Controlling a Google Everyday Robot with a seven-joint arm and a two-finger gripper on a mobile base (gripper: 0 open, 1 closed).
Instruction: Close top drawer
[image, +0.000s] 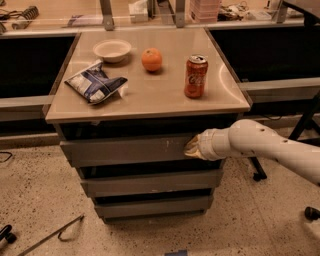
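Observation:
The top drawer (125, 149) is a wide grey metal drawer under the tan cabinet top, with small white scuffs right of its middle. Its front stands only slightly out from the cabinet, with a thin dark gap above it. My gripper (191, 147) comes in from the right on a white arm (270, 147) and presses against the right part of the drawer front. The fingers are visible against the panel.
On the cabinet top (150, 95) stand a red soda can (196, 76), an orange (151, 59), a white bowl (112, 50) and a blue-white chip bag (95, 82). Two plain grey drawer fronts (150, 182) lie below. Black chair legs (300, 125) stand at the right.

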